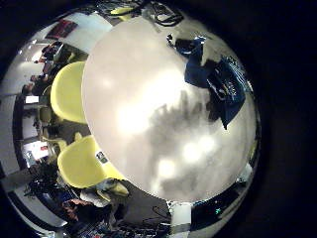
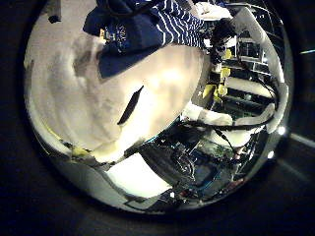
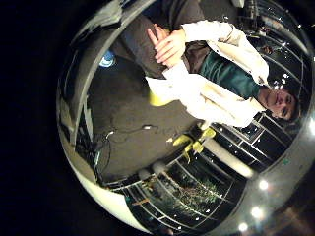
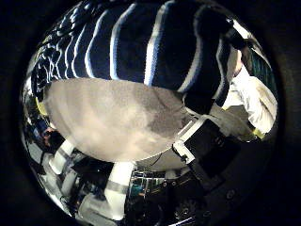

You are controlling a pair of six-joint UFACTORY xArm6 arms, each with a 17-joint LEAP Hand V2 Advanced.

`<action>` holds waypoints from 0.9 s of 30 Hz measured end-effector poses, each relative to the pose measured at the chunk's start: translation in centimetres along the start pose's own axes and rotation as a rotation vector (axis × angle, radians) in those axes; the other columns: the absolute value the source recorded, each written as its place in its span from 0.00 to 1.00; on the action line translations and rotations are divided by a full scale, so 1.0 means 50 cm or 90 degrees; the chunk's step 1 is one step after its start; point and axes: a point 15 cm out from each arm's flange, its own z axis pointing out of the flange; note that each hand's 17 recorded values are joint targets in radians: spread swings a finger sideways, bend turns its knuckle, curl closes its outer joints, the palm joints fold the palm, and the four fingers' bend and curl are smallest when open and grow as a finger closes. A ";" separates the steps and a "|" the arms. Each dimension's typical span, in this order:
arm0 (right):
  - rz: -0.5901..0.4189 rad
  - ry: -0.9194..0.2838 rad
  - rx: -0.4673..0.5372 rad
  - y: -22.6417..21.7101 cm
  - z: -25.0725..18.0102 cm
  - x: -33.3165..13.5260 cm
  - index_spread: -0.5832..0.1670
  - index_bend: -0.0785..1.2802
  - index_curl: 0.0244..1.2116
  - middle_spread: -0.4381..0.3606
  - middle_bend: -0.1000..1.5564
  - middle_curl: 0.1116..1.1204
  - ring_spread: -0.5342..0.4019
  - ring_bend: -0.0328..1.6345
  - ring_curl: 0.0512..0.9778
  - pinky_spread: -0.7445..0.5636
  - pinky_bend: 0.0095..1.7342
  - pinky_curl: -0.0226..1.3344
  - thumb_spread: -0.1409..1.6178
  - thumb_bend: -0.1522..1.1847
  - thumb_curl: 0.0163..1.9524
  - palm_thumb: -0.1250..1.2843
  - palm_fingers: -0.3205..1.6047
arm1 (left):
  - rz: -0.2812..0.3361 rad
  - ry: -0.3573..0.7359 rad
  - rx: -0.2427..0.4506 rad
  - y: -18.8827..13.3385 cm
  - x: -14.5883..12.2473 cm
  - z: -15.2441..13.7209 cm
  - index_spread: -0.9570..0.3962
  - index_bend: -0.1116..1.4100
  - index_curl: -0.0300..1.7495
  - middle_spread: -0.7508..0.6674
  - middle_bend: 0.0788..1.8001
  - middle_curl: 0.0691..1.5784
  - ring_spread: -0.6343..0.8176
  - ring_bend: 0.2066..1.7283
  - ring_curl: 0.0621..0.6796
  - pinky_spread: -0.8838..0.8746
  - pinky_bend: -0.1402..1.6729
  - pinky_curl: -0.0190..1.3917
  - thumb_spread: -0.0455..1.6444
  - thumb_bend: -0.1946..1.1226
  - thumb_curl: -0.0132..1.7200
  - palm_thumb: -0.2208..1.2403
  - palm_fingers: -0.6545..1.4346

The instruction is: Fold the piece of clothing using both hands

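Striped garment [image 4: 141, 47] lies on the white table [image 1: 139, 99], close beneath the right palm.

Your right palm is close over the garment [image 4: 141, 47]: a dark navy piece with thin white stripes fills much of what this camera sees. The stripes run roughly side by side and bend where the cloth bunches, so it is not lying flat here. Beside the cloth, the pale tabletop [image 4: 113, 118] shows bare, and the garment's edge lies on it in a curved line. At the rim of the view you can see black and white parts of the right hand [image 4: 209, 151], near the cloth's edge. Whether its fingers are curled or straight cannot be told from here.
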 end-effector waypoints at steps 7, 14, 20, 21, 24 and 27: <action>0.012 0.001 0.069 -0.042 -0.007 0.023 0.17 0.34 0.29 0.06 0.52 0.64 0.15 0.71 0.60 0.19 0.65 0.42 0.54 0.10 0.30 0.87 0.64 | 0.009 0.005 -0.007 -0.009 0.011 0.010 0.62 0.20 0.29 0.52 0.06 0.19 0.45 0.32 0.26 0.54 0.28 0.27 0.74 0.13 0.18 0.38 0.47; 0.047 0.001 0.136 -0.057 -0.011 0.078 0.09 0.59 0.48 0.06 0.61 0.80 0.19 0.74 0.70 0.27 0.71 0.51 0.55 0.11 0.31 0.88 0.67 | 0.028 0.043 -0.025 -0.030 0.062 0.057 0.62 0.20 0.29 0.53 0.06 0.19 0.45 0.32 0.27 0.54 0.27 0.27 0.74 0.13 0.18 0.38 0.46; 0.070 -0.001 0.162 -0.043 -0.039 0.101 0.10 0.67 0.62 0.09 0.68 0.88 0.22 0.78 0.77 0.32 0.73 0.57 0.59 0.11 0.32 0.89 0.63 | 0.027 0.051 -0.035 -0.038 0.063 0.083 0.62 0.20 0.29 0.53 0.06 0.20 0.45 0.31 0.26 0.55 0.27 0.27 0.74 0.14 0.18 0.38 0.46; 0.073 0.001 0.169 -0.040 -0.049 0.106 0.10 0.69 0.65 0.10 0.69 0.89 0.22 0.79 0.78 0.33 0.74 0.58 0.59 0.11 0.33 0.89 0.62 | 0.026 0.051 -0.035 -0.038 0.061 0.083 0.62 0.20 0.29 0.53 0.06 0.20 0.45 0.31 0.26 0.55 0.27 0.27 0.74 0.14 0.18 0.38 0.46; 0.084 0.006 0.185 -0.030 -0.078 0.121 0.11 0.71 0.70 0.12 0.72 0.91 0.23 0.80 0.81 0.34 0.75 0.61 0.60 0.11 0.34 0.90 0.60 | 0.025 0.050 -0.037 -0.041 0.058 0.087 0.62 0.20 0.29 0.53 0.06 0.20 0.45 0.31 0.26 0.55 0.27 0.27 0.74 0.13 0.18 0.38 0.46; 0.092 0.010 0.205 -0.019 -0.108 0.131 0.11 0.72 0.75 0.13 0.74 0.93 0.23 0.82 0.83 0.35 0.75 0.63 0.61 0.11 0.34 0.89 0.59 | 0.025 0.050 -0.036 -0.036 0.052 0.083 0.62 0.20 0.29 0.53 0.06 0.20 0.45 0.31 0.26 0.55 0.27 0.27 0.74 0.14 0.18 0.38 0.47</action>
